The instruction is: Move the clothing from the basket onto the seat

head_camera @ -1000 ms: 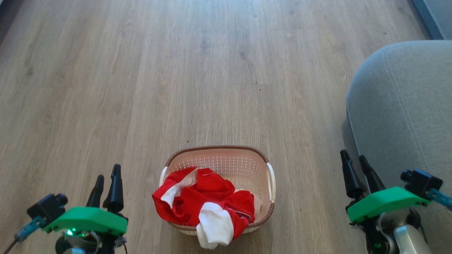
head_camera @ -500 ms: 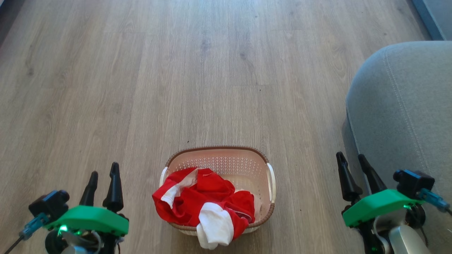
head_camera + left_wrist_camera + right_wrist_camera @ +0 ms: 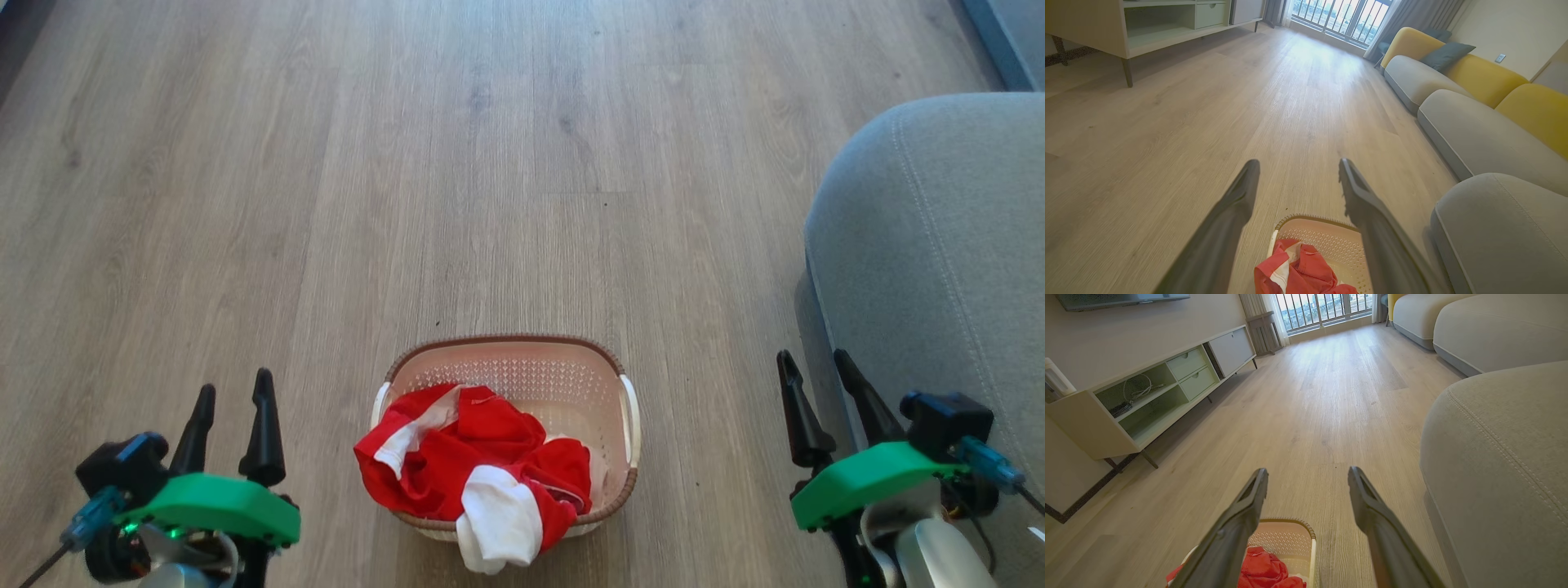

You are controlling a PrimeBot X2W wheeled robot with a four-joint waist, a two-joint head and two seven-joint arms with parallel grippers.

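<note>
A heap of red and white clothing lies in the cream basket on the wood floor, spilling over its near rim. The clothing and the basket show at the bottom of both wrist views. The grey seat stands to the right of the basket. My left gripper hovers open to the basket's left, holding nothing. My right gripper hovers open between the basket and the seat, also holding nothing.
More grey sofa cushions with yellow backs run along the right wall. A low media cabinet stands along the left wall. A barred window is at the far end of the wood floor.
Both grippers have shifted slightly: the left fingertips moved a little left, the right arm moved a little left and down. The picture shifted slightly. Clothing and basket are unmoved.
</note>
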